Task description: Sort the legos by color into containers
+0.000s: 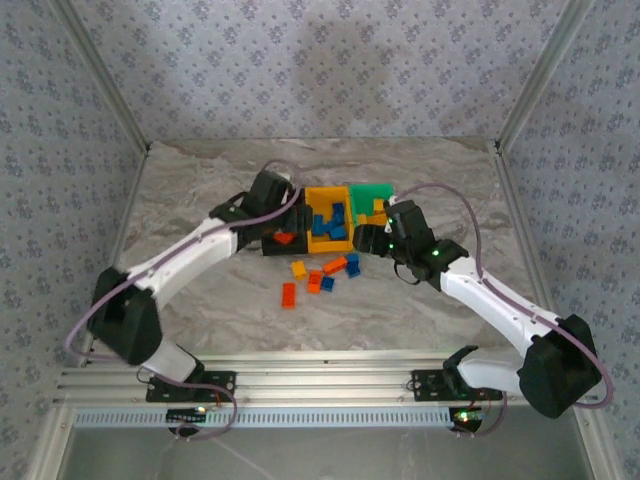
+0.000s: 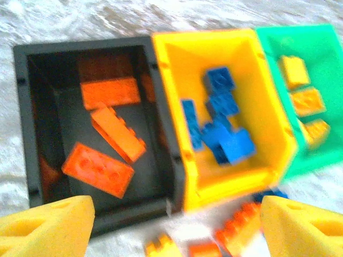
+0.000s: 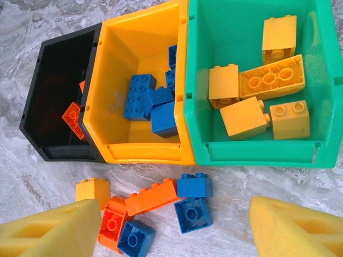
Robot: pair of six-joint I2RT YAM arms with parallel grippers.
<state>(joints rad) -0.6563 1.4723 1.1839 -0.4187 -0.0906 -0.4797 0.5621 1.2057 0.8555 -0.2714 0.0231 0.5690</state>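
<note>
Sorting looks well along: orange-red bricks (image 2: 99,168) lie in the black bin (image 2: 21,123), blue bricks (image 2: 225,134) in the yellow bin (image 2: 163,80) and yellow bricks (image 3: 244,118) in the green bin (image 3: 257,152). A handful of loose bricks (image 3: 153,195) lie on the table (image 1: 200,180), just on the near-edge side of the bins. The left gripper (image 2: 174,225) and right gripper (image 3: 174,227) hang spread wide, empty.
</note>
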